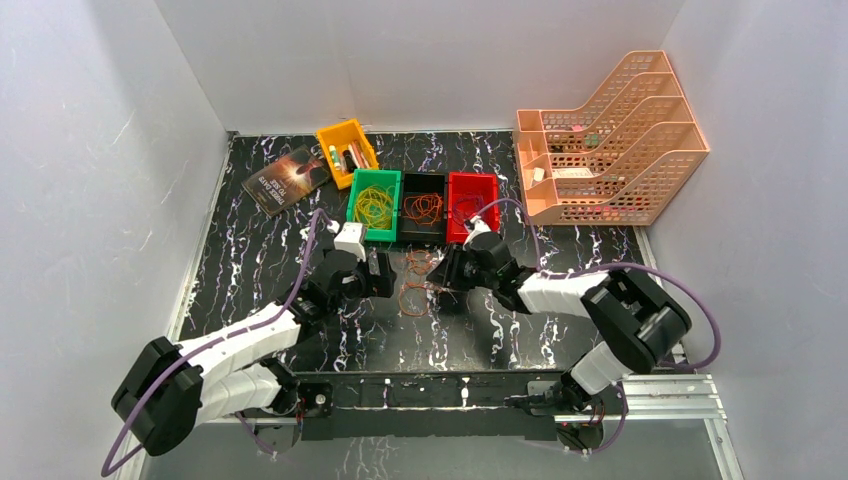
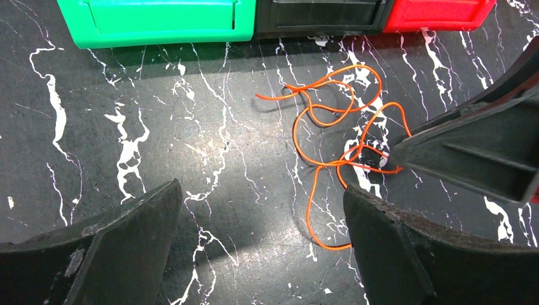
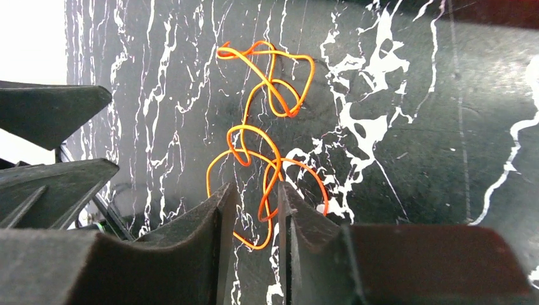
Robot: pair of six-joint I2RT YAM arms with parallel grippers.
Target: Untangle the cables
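A loose tangle of thin orange cables (image 1: 418, 285) lies on the black marbled table between my two grippers. It also shows in the left wrist view (image 2: 337, 121) and the right wrist view (image 3: 267, 127). My left gripper (image 1: 385, 275) (image 2: 260, 190) is open wide and empty, just left of the tangle, with one loop end by its right finger. My right gripper (image 1: 447, 280) (image 3: 254, 190) is at the tangle's right side. Its jaws stand a narrow gap apart, with orange strands lying between them. Its fingers (image 2: 470, 152) touch the tangle.
Behind the tangle stand a green bin (image 1: 353, 210) with yellow loops, a black bin (image 1: 423, 176) with orange loops and a red bin (image 1: 473, 177) with purple loops. A yellow bin (image 1: 347, 147), a book (image 1: 287, 178) and a peach file rack (image 1: 610, 140) are at the back.
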